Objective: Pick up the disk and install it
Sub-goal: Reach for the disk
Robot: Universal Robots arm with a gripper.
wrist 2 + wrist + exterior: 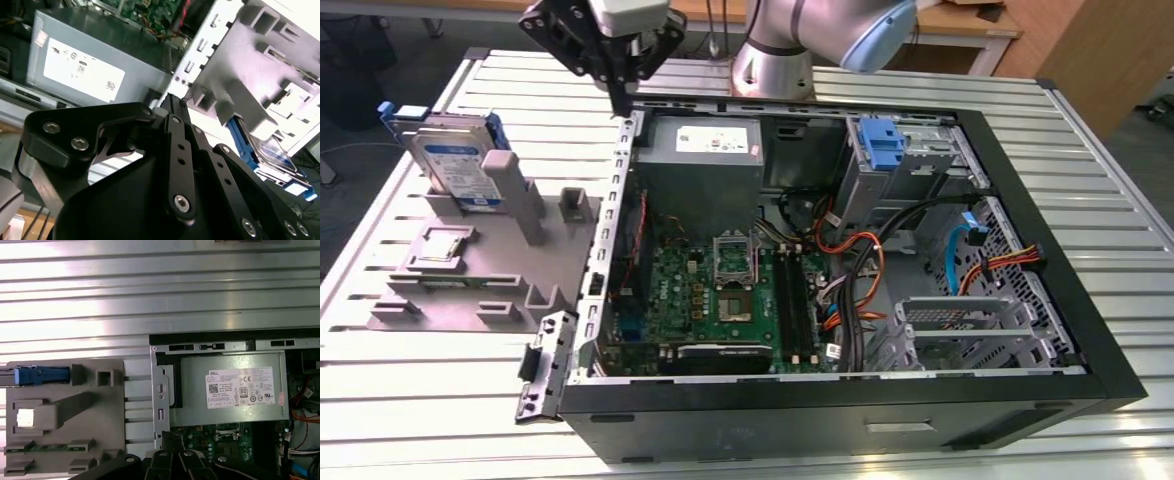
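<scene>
The disk (pixel 458 160), silver with a blue-and-white label and a blue carrier frame, stands on edge in a slot of the grey holder (pixel 467 270) on the exterior view's left. The first wrist view catches its blue edge (pixel 36 375), and the second wrist view shows the disk (pixel 272 152) beyond the fingers. My gripper (pixel 624 105) hangs over the case's back corner beside the power-supply box (pixel 704 142), apart from the disk. Its black fingers (pixel 172 107) meet at the tips, shut on nothing. The same tips (pixel 172 439) show over the case wall.
The open computer case (pixel 1067 300) lies on the slatted metal table (pixel 1107 150), with motherboard (pixel 720 290), orange cables (pixel 854 270), a tall blue latch (pixel 882 142) and an empty metal drive cage (pixel 954 330). A loose bracket (pixel 544 365) leans at the case's front corner.
</scene>
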